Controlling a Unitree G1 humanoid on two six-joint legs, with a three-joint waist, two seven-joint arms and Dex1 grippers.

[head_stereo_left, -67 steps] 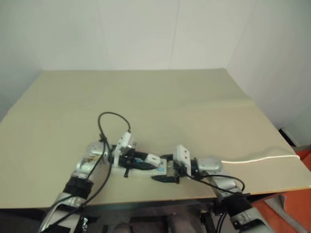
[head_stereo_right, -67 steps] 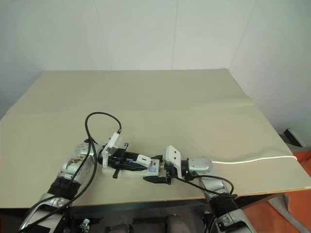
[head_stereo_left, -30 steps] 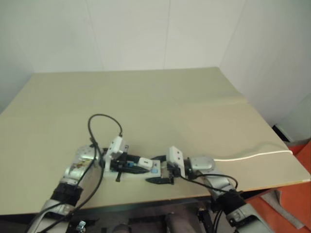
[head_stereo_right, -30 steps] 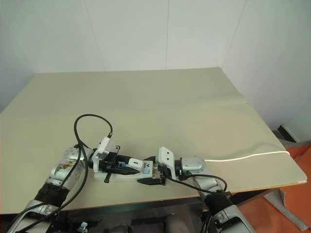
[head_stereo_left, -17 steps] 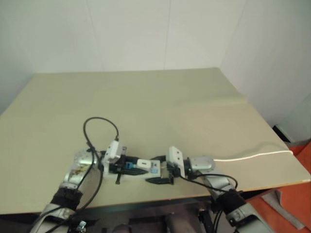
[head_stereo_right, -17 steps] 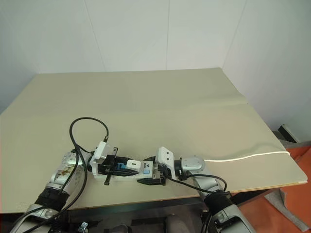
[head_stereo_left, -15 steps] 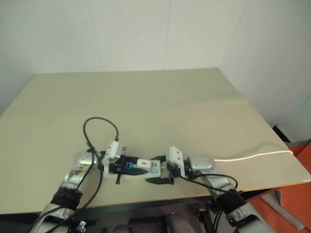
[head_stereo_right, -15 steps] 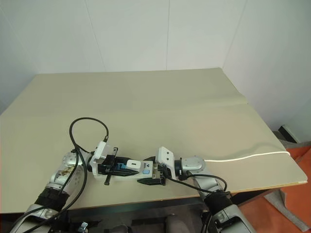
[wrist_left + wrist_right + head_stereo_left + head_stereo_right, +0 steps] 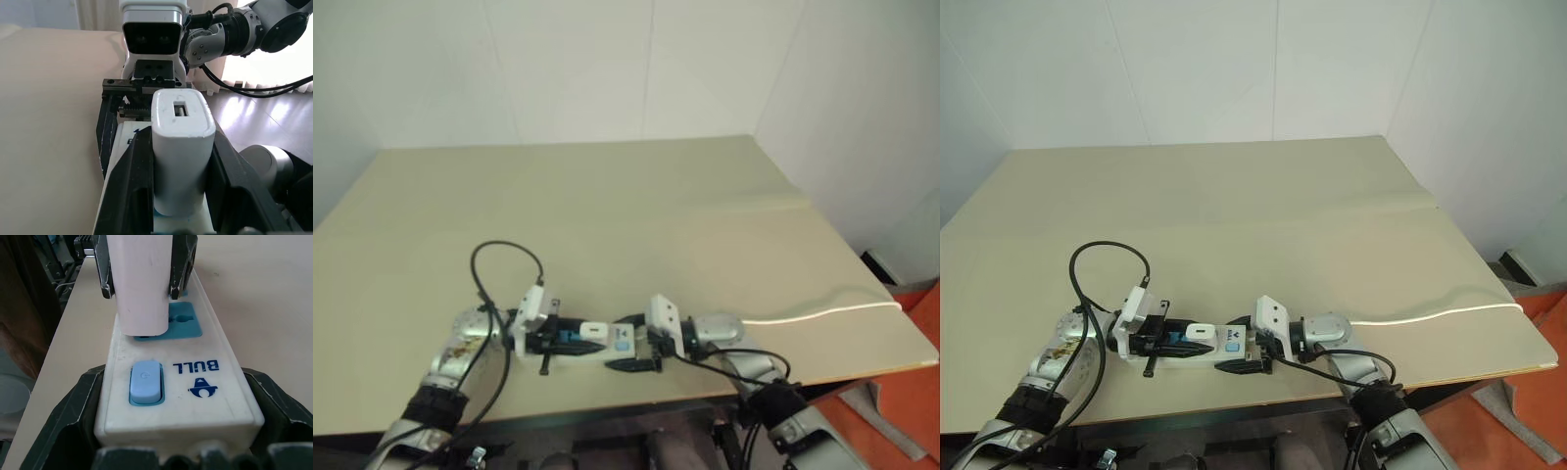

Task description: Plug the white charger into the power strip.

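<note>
Both arms lie low and near level over the near edge of the tabletop (image 9: 1332, 196), grippers pointing at each other along the power strip (image 9: 1197, 345). Right gripper (image 9: 178, 396) clamps the strip's switch end, black fingers (image 9: 73, 406) on both long sides. Left gripper (image 9: 178, 166) is clenched on the white charger (image 9: 182, 147), fingers flat on its two sides. Charger is a smooth rounded white block with a small slot in its end face, standing upright, held over the blue socket next to the switch (image 9: 145, 380). Strip is a glossy white bar with blue socket faces; its thin white cord (image 9: 1430, 315) runs toward the right edge. Versus a second ago, left wrist and charger sit slightly further left; strip is unchanged.
</note>
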